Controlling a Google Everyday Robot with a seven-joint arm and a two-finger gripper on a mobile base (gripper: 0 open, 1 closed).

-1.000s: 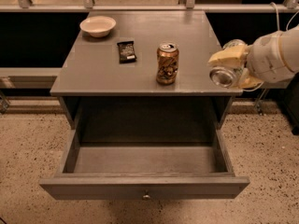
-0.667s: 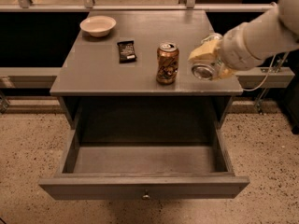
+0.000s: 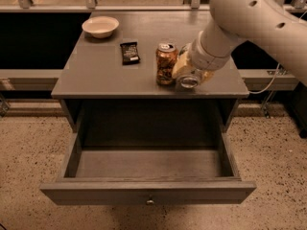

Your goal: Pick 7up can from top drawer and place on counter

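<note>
We see the gripper (image 3: 186,72) clenched on the 7up can (image 3: 188,82), tilted over the front edge of the counter (image 3: 96,75), just beside the copper-brown can (image 3: 166,63). We judge the 7up can light, thin-walled and slippery, so a gentle hold at mid-body seems best.

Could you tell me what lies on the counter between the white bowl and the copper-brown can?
A dark snack packet lies flat there, in the camera view. The gripper holds the 7up can just right of the brown can.
</note>
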